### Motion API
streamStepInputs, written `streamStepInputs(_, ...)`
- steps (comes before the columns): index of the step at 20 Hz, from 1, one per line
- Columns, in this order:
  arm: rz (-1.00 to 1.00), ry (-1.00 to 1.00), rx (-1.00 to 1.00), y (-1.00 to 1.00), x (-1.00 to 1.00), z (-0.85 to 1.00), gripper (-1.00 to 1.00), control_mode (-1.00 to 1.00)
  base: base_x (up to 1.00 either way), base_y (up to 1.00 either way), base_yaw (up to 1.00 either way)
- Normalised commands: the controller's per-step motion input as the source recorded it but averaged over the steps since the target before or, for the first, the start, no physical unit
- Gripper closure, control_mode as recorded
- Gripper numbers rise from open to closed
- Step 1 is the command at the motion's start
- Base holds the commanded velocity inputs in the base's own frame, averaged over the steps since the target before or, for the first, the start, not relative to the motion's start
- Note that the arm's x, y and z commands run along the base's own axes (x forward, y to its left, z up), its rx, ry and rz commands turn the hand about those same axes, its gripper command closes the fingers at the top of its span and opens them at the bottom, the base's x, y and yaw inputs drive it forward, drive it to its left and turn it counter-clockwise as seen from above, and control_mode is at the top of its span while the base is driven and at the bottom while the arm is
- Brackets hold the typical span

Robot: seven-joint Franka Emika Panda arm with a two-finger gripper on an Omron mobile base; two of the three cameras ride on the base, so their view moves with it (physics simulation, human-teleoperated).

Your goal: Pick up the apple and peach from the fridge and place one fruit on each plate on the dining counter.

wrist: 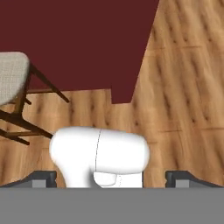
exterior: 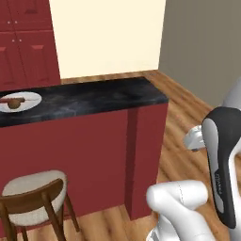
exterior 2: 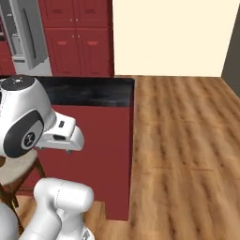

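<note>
Looking down the hand view, I see my gripper (wrist: 112, 177) with its jaws spread wide, tips far apart at the bottom, nothing between them. It points down at the wood floor (wrist: 183, 87). Ahead of the tips is the dark red base (wrist: 87, 43) of the counter, and off to one side a stool (wrist: 11, 76) with a pale cushion, well apart from the gripper.

In the left base view the counter (exterior: 94, 96) is a black marbled top above and beyond my hand. A white plate (exterior: 21, 101) sits near its far left end, well away from the gripper, with a brownish fruit (exterior: 15, 103) on it; apple or peach, I can't tell. Right base view has the fridge (exterior 2: 26, 35) far back, top left, behind the counter.
</note>
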Motion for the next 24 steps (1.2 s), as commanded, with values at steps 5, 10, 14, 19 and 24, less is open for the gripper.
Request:
streamStepInputs(5,0.00,0.00,0.00,0.00,0.00,0.00,-1.00,1.00,0.85,-1.00,0.17)
streamStepInputs(10,0.00,0.00,0.00,0.00,0.00,0.00,-1.00,1.00,1.00,-1.00,0.28)
streamStepInputs(14,0.00,0.00,0.00,0.00,0.00,0.00,-1.00,1.00,0.99,-1.00,0.38)
streamStepInputs(19,0.00,0.00,0.00,0.00,0.00,0.00,-1.00,1.00,0.87,-1.00,0.48)
streamStepInputs(24,0.00,0.00,0.00,0.00,0.00,0.00,-1.00,1.00,0.64,-1.00,0.39)
